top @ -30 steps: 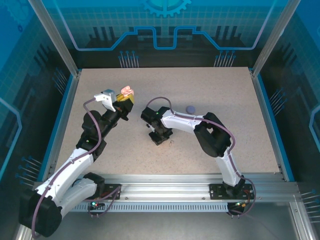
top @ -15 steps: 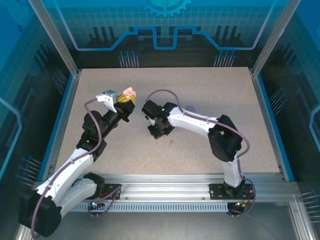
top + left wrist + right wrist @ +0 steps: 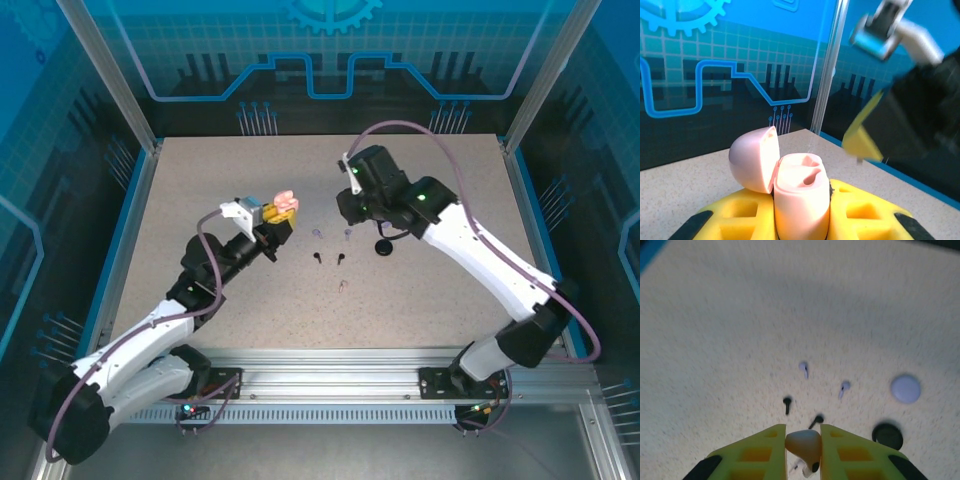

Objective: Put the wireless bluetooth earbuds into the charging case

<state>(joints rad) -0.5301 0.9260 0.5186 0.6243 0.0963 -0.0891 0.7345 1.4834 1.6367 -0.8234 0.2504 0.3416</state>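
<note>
Right gripper [image 3: 802, 430] jaws clamped on a pink bud [image 3: 805, 446], held off the table [image 3: 450, 300], stem end down as far as I can tell. Left gripper [image 3: 801, 220] clamped on the pink case [image 3: 801, 192], holding it up with the lid [image 3: 754, 160] flipped back. Both sockets look empty.

In the top view, the right gripper hangs to the right of the pink case and apart from it. It is not over the sockets yet.

- Lavender buds [image 3: 316, 233]: on the table, just right of the pink case and a bit nearer the arm bases.
- Black buds [image 3: 316, 258]: nearer the bases again.
- Tiny pale speck [image 3: 343, 285]: beyond the black buds from the pink case. Probably the second pink bud, but too small to say.
- Black case [image 3: 384, 247] and lavender case [image 3: 905, 388]: farther right of the pink case than the loose buds.

Step in hand is carrying the first pink bud over to the pink case, so the task looks early, with no bud seated.

Next move needs the bud brought above a matching socket with the stem lined up to the slot. Then lower it straight and open the jaws only once it seats. The left grip must keep the pink case steady, and the right fingers should avoid knocking the lid.
</note>
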